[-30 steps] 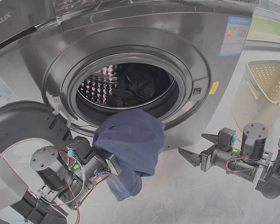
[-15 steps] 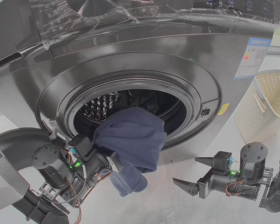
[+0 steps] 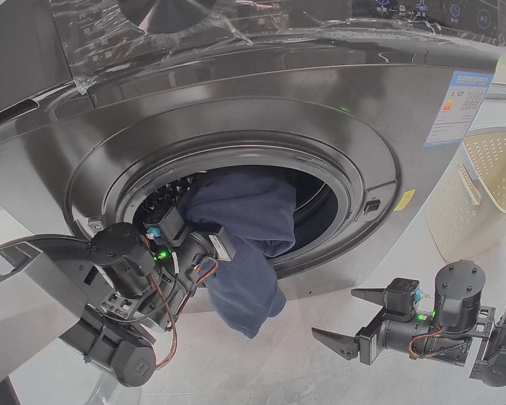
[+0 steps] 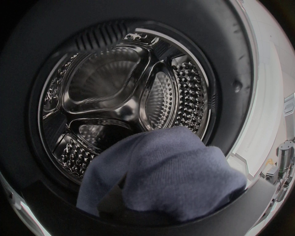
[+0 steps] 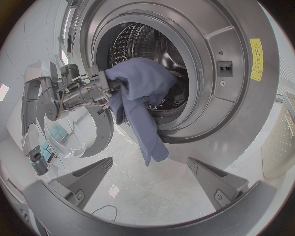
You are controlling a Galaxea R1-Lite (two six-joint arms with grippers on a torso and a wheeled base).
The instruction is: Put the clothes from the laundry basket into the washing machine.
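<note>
A navy blue garment (image 3: pixel 244 226) hangs over the lower rim of the washing machine (image 3: pixel 346 153) opening. Its upper part lies inside the mouth and its tail dangles toward the floor. My left gripper (image 3: pixel 232 231) is shut on the garment at the left side of the opening, with its fingers buried in the cloth. In the left wrist view the garment (image 4: pixel 172 172) bunches in front of the steel drum (image 4: pixel 123 86). My right gripper (image 3: pixel 333 312) hangs open and holds nothing, low over the floor to the right of the dangling cloth (image 5: pixel 138 89).
The round door (image 5: pixel 92 132) stands swung open on the left, behind my left arm. A cream laundry basket (image 3: pixel 501 173) leans beside the machine at the right. Pale tiled floor (image 3: pixel 263 388) lies in front.
The head camera moved closer to the machine. My left arm pushed the garment forward into the opening. The right gripper stays open.
</note>
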